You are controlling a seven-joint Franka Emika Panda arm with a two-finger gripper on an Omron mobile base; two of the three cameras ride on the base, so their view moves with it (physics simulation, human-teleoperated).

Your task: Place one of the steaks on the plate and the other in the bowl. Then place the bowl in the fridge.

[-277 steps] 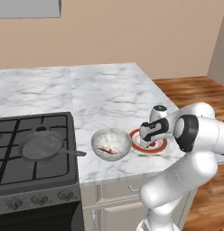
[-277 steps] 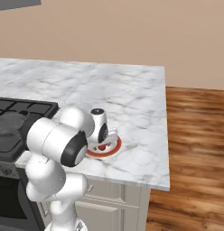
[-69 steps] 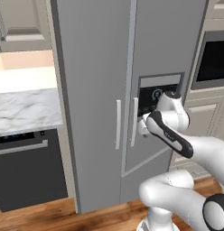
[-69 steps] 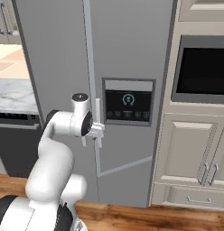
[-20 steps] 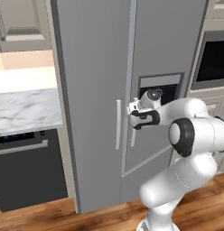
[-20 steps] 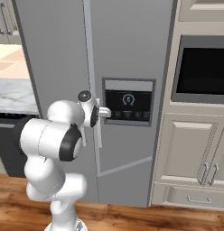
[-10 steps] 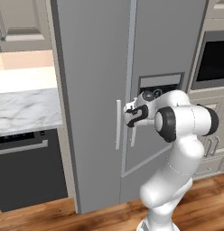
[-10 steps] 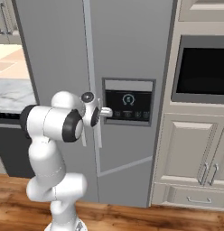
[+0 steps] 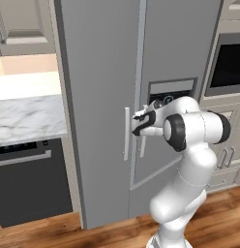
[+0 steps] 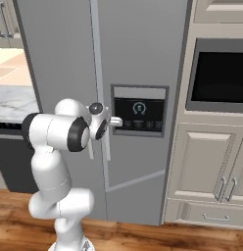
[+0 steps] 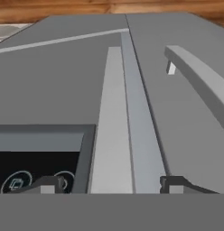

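Observation:
The tall grey fridge (image 9: pixel 97 72) stands closed in front of me. My gripper (image 9: pixel 140 123) is up against the slim light handle (image 9: pixel 142 145) of its right-hand door, at about dispenser height. In the hand view the two dark fingertips (image 11: pixel 46 184) straddle that handle (image 11: pixel 111 135), with a gap on each side, so the gripper (image 11: pixel 111 185) is open around it and not touching it. The other door's handle (image 11: pixel 199 76) runs alongside. From the right base view the gripper (image 10: pixel 115 121) sits just left of the dispenser. The steaks, the plate and the bowl are out of view.
A dark dispenser panel (image 10: pixel 139 110) is set in the fridge door. A wall oven (image 10: pixel 221 78) with cream cabinet doors (image 10: pixel 206 171) below stands right of the fridge. To its left are a marble counter (image 9: pixel 25 116) and a black appliance front (image 9: pixel 30 179). The floor is wood.
The hand has slid a little left onto the right door's handle, the arm's elbow has swung in behind it, and the fingers have drawn slightly closer together.

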